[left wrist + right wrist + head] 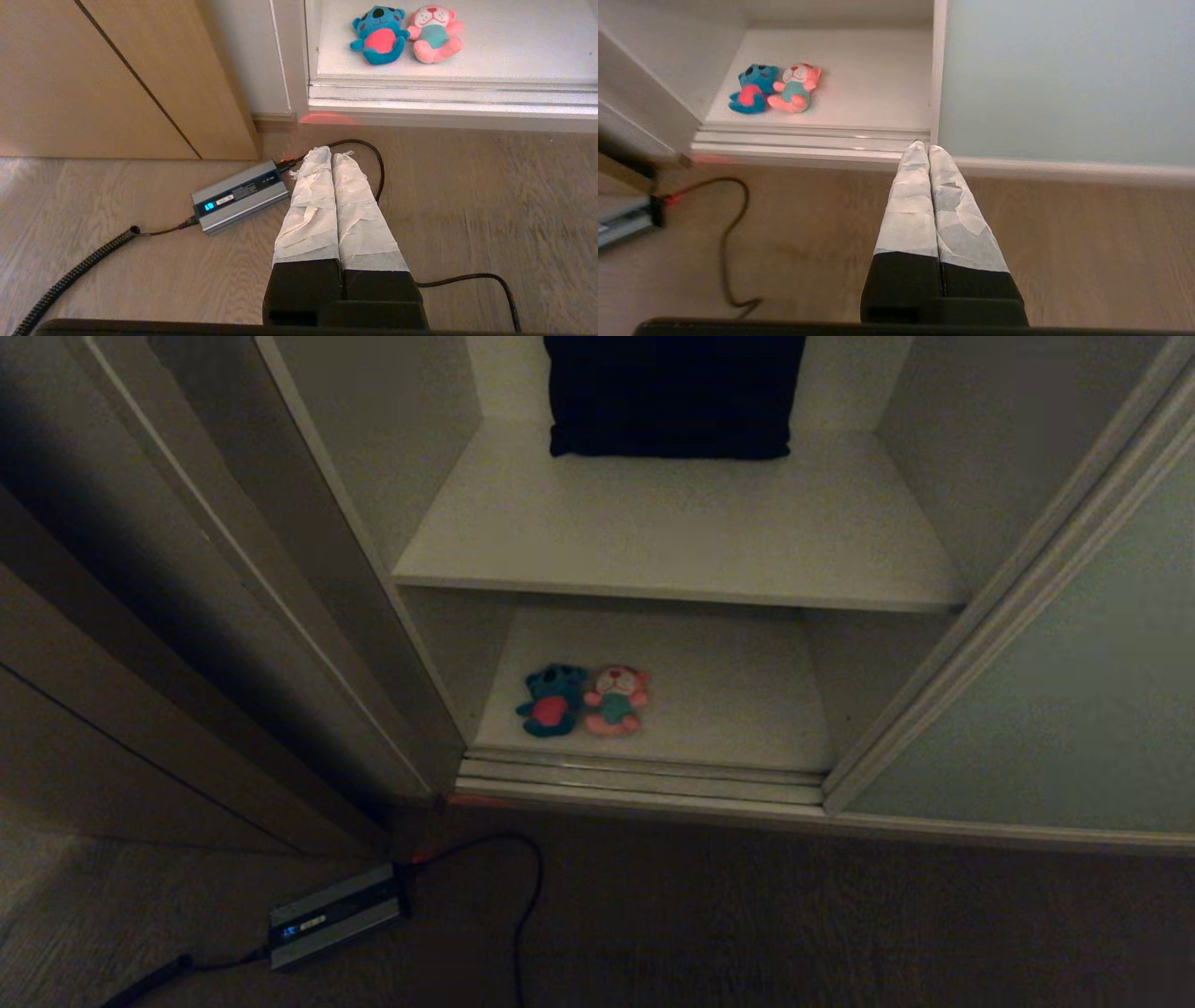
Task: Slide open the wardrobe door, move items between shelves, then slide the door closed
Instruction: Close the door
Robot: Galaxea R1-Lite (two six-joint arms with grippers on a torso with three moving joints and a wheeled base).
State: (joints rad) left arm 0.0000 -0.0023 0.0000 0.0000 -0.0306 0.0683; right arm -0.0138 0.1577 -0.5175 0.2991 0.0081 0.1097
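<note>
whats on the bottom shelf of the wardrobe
Two plush toys lie side by side near the front left of the bottom shelf: a blue toy and a pink toy. The upper shelf hides the back of it.

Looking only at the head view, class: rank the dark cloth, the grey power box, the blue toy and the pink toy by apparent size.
1. Dark cloth, cut off by the frame.
2. Power box, though nearer the camera.
3. Blue toy and pink toy: alike, unranked.
</note>
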